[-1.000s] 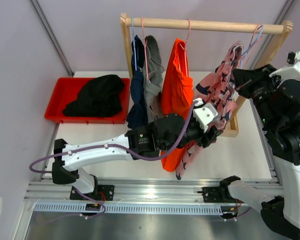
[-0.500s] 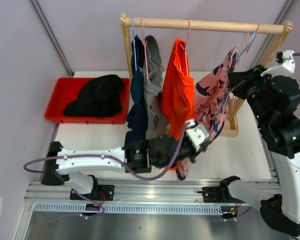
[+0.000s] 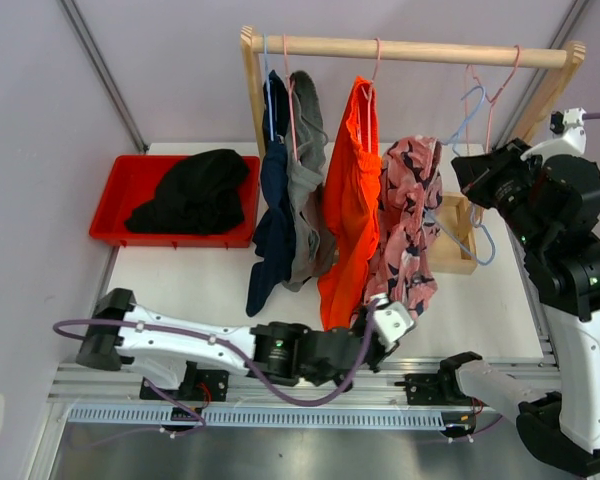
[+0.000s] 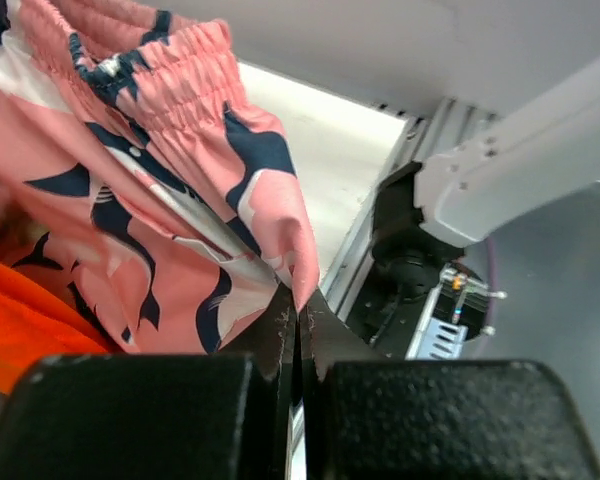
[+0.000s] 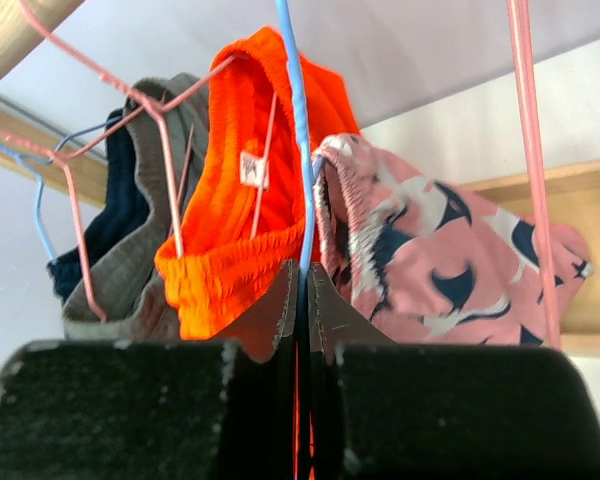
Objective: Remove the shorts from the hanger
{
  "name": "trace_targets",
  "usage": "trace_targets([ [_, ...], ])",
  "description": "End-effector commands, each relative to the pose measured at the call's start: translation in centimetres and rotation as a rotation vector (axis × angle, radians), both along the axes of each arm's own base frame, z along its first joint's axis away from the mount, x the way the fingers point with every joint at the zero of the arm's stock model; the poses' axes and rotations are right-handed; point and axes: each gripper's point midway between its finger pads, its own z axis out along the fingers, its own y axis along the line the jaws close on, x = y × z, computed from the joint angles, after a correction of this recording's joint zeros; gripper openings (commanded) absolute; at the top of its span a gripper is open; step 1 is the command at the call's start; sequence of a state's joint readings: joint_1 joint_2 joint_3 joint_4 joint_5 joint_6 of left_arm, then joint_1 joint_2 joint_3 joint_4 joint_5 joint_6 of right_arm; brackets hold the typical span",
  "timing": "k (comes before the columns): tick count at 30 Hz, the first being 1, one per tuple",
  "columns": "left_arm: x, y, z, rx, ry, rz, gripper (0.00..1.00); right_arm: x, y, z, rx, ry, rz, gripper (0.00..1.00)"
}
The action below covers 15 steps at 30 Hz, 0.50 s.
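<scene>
Three shorts hang on the wooden rail: navy, grey and bright orange; pink ones with a navy pattern are off the rail, on the blue hanger. Black shorts lie in the red tray. My left gripper is low near the front edge, shut on the pink shorts' bottom corner, pinched at my left gripper's tips. At the rack's right, my right gripper is shut on the blue hanger; its wire runs into my right gripper's closed jaws, with the pink waistband beside it.
A bare pink hanger hangs next to the blue one, its wire close to my right fingers. The rack's wooden foot lies on the table at the right. An aluminium rail with both arm bases runs along the near edge.
My left gripper shut on the pink shorts' hem and pulled it down toward the near edge. The shorts slid left along the blue hanger, now mostly bare beside my right gripper.
</scene>
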<state>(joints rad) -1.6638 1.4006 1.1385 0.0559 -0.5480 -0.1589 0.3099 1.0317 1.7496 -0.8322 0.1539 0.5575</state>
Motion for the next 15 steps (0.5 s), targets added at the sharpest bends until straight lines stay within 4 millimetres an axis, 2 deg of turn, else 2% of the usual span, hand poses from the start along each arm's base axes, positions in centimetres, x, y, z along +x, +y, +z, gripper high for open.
trace_targets([
  [1, 3.8, -1.8, 1.5, 0.013, 0.015, 0.129, 0.00, -3.3, 0.2, 2.1, 0.091, -0.061, 0.052, 0.00],
  [2, 4.8, -2.5, 4.4, -0.039, 0.020, 0.152, 0.00, -4.6, 0.0, 2.0, 0.102, -0.063, 0.065, 0.00],
  [3, 6.1, -2.8, 4.3, -0.029, 0.022, 0.179, 0.00, -5.5, 0.4, 1.6, 0.111, -0.045, 0.096, 0.00],
  [4, 8.2, -3.1, 2.9, 0.019, 0.019, 0.221, 0.00, -6.3, 0.5, 0.6, 0.121, -0.005, 0.108, 0.00],
  [5, 9.3, -3.7, 5.7, -0.034, 0.021, 0.242, 0.00, -7.5, 0.7, 0.6, 0.130, -0.002, 0.139, 0.00],
  [6, 10.6, -3.6, 5.4, -0.009, 0.017, 0.268, 0.00, -8.4, 0.9, 0.7, 0.134, 0.002, 0.163, 0.00],
  [7, 13.0, -3.8, 4.3, 0.021, 0.016, 0.315, 0.00, -9.2, 0.9, -0.1, 0.124, 0.040, 0.173, 0.00],
  [8, 14.1, -4.0, 5.6, 0.006, 0.015, 0.336, 0.00, -9.8, 1.0, -0.3, 0.121, 0.051, 0.188, 0.00],
  [9, 16.4, -3.3, 5.8, 0.028, 0.025, 0.386, 0.00, -10.3, 0.8, -0.8, 0.111, 0.077, 0.189, 0.00],
  [10, 17.4, -3.4, 6.8, 0.015, 0.033, 0.407, 0.00, -10.9, 0.6, -0.3, 0.102, 0.059, 0.190, 0.00],
  [11, 18.0, -3.8, 5.3, 0.056, 0.044, 0.417, 0.00, -11.0, 0.4, -0.1, 0.093, 0.053, 0.185, 0.00],
  [13, 18.0, -3.6, 4.6, 0.082, 0.053, 0.421, 0.00, -11.0, 0.1, 0.9, 0.078, 0.028, 0.176, 0.00],
  [15, 16.6, -3.6, 5.5, 0.025, 0.084, 0.379, 0.00, -10.3, -0.3, 1.8, 0.048, 0.004, 0.153, 0.00],
])
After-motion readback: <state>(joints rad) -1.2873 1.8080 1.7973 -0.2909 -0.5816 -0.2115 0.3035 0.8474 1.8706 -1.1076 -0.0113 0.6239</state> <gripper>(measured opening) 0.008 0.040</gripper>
